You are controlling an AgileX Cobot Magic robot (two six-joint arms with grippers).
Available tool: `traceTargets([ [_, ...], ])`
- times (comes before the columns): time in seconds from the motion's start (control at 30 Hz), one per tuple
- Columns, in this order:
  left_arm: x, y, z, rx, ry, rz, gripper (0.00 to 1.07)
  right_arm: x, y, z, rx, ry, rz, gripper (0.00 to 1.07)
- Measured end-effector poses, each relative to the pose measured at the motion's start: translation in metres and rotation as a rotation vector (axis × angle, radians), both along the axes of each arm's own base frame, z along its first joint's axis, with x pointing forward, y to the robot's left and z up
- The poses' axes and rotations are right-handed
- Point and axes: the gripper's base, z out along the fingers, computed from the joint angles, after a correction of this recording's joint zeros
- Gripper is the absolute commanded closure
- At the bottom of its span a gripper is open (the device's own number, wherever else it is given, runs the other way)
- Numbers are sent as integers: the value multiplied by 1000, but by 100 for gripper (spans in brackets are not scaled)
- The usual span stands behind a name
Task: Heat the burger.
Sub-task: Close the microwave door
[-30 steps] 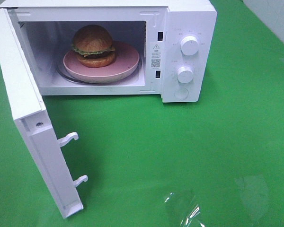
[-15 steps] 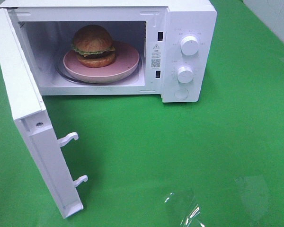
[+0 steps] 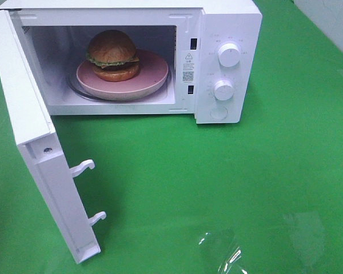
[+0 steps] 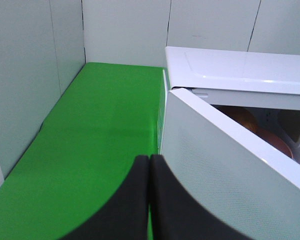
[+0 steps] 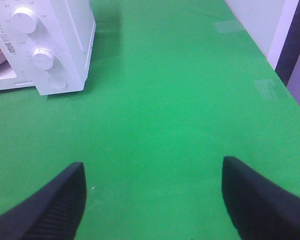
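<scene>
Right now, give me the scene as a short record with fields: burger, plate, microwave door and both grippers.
burger: on the plate, inside the microwave
plate: pink, in the microwave
door: swung wide open
left gripper: shut, holding nothing, near the door's outer side
right gripper: open, holding nothing, over the green table

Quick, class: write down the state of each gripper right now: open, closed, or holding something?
Left gripper: closed, holding nothing.
Right gripper: open, holding nothing.
</scene>
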Motion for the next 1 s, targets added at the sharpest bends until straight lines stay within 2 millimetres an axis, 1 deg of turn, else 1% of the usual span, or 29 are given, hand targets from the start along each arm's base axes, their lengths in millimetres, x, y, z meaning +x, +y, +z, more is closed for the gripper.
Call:
traceTargets([
  [0.03,0,0,0,0,0,0,107,0,0,0,0,0,0,34],
  [0.1,22,1,-6,-6,-5,6,107,0,0,0,0,0,0,34],
  [0.13,22,1,-6,-6,-5,6,107,0,0,0,0,0,0,34],
  [0.17,33,1,-11,-8,0,8,107,0,0,0,0,0,0,34],
  [0.27,38,1,-15,-9,7,9,107,0,0,0,0,0,0,34],
  [0.33,58,1,-34,-10,42,14,107,0,0,0,0,0,0,34],
  [0.4,61,2,-37,-10,45,16,107,0,0,0,0,0,0,34],
  [0.43,69,2,-46,-10,58,18,107,0,0,0,0,0,0,34],
  [0.47,69,2,-46,-10,58,18,107,0,0,0,0,0,0,34],
  [0.5,76,2,-54,-14,61,22,107,0,0,0,0,0,0,34],
  [0.53,76,2,-54,-14,61,22,107,0,0,0,0,0,0,34],
  [0.57,82,2,-60,-21,60,26,107,0,0,0,0,0,0,34],
  [0.67,85,3,-64,-24,61,28,107,0,0,0,0,0,0,34],
  [0.73,95,1,-74,-22,46,15,107,0,0,0,0,0,0,34],
  [0.77,95,1,-74,-22,46,15,107,0,0,0,0,0,0,34],
  [0.8,101,-1,-81,-22,68,3,107,0,0,0,0,0,0,34],
  [0.83,101,-1,-81,-22,68,3,107,0,0,0,0,0,0,34],
  [0.87,106,-3,-88,-30,95,-15,107,0,0,0,0,0,0,34],
  [0.9,106,-3,-88,-30,95,-15,107,0,0,0,0,0,0,34],
  [0.97,113,-9,-97,-50,126,-54,107,0,0,0,0,0,0,34],
  [1.0,113,-9,-97,-50,126,-54,107,0,0,0,0,0,0,34],
])
